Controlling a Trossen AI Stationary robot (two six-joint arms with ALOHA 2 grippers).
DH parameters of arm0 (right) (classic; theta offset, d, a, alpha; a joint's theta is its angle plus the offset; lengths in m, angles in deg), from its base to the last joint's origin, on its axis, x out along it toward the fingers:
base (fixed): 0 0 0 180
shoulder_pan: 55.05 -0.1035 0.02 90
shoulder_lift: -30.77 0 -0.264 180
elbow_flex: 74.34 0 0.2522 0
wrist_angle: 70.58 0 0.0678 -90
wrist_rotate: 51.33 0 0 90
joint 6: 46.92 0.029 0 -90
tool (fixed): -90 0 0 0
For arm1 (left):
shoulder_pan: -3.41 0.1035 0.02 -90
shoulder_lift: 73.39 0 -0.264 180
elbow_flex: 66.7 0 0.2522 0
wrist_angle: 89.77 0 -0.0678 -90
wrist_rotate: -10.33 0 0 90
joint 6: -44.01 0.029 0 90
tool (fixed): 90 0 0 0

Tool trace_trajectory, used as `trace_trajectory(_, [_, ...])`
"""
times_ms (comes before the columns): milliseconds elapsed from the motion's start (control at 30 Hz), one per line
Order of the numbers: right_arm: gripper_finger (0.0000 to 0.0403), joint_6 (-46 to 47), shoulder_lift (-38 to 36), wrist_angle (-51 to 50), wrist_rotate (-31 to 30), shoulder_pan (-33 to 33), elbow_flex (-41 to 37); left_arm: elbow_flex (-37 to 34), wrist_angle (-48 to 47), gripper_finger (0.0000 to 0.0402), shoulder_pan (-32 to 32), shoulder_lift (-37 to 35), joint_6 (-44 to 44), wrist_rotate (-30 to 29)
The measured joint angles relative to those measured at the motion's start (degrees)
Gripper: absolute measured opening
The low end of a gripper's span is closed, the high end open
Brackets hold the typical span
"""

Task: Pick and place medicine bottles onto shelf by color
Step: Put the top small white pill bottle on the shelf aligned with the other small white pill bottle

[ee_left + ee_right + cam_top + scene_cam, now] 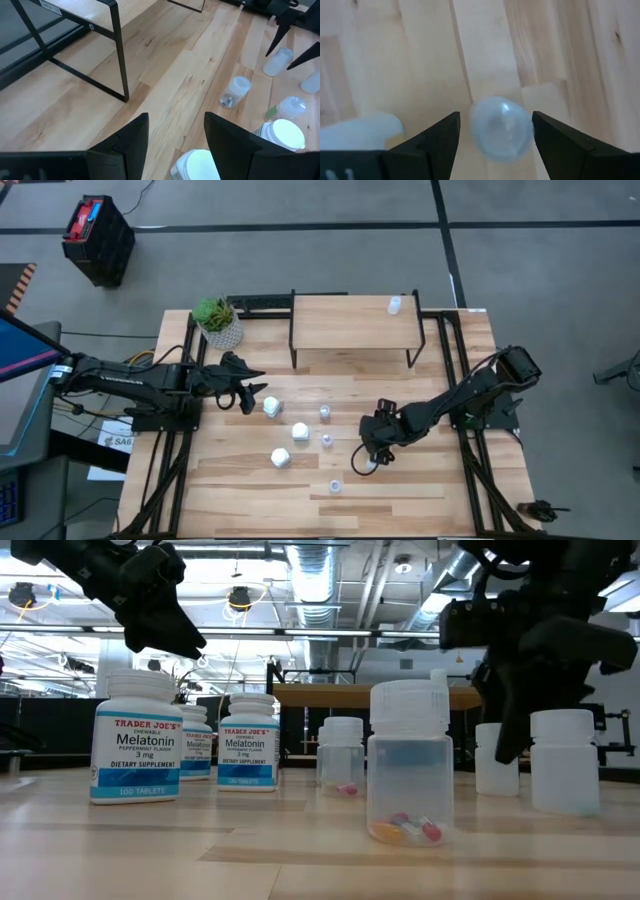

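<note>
The right gripper (495, 137) hung over a pale bottle (500, 129), fingers spread either side, not touching. The left gripper (176, 145) hovered spread above a white bottle (196, 165).

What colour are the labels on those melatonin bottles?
White with a blue band, on the melatonin bottles; clearest in the low view.

Right gripper (495, 131) jaws spread wide, 1 translucent bottle (501, 128) between them, another (362, 131) just beside. Left gripper (176, 132) open above 2 white bottles (200, 165); bare table (165, 85) ahead, shelf leg (120, 55) flanking.
</note>
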Motion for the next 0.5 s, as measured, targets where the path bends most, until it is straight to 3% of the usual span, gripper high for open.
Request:
trace_trajectory(267, [0.0260, 0.0, 0.0, 0.6, -0.1, 0.0, 0.0, 0.0, 0.0, 0.0178, 0.0, 0.0, 0.0, 0.0])
trace_trajectory(500, [0.0189, 0.0, 0.0, 0.9, -0.1, 0.0, 0.0, 0.0, -0.1, 0.0178, 0.0, 0.0, 0.0, 0.0])
